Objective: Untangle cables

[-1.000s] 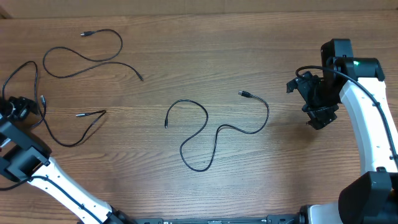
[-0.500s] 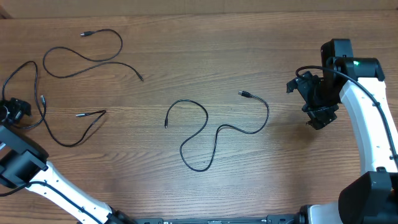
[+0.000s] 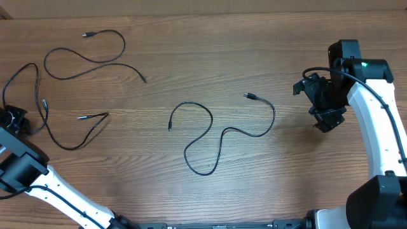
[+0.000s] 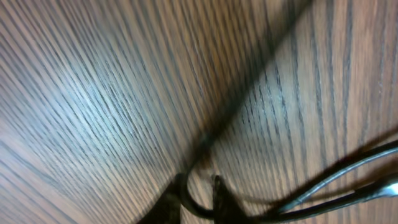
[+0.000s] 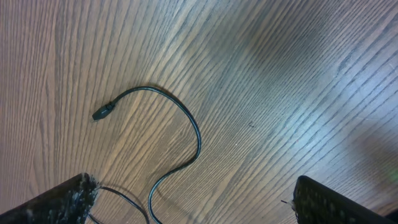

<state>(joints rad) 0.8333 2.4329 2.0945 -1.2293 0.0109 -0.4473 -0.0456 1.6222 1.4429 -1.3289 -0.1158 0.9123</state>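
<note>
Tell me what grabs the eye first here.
Three black cables sprawl on the wood table: the middle cable snakes across the centre, the top cable loops at upper left, the left cable sits by the left arm. The right fingers stand open, empty.

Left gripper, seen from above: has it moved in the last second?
Yes. The left gripper has slipped downward in the picture, away from the leftmost cable's plug, which stayed put.

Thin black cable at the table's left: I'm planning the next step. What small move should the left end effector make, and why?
Probably grip the thin black left cable and pull its loop aside, since it crosses itself beside the left end effector.
</note>
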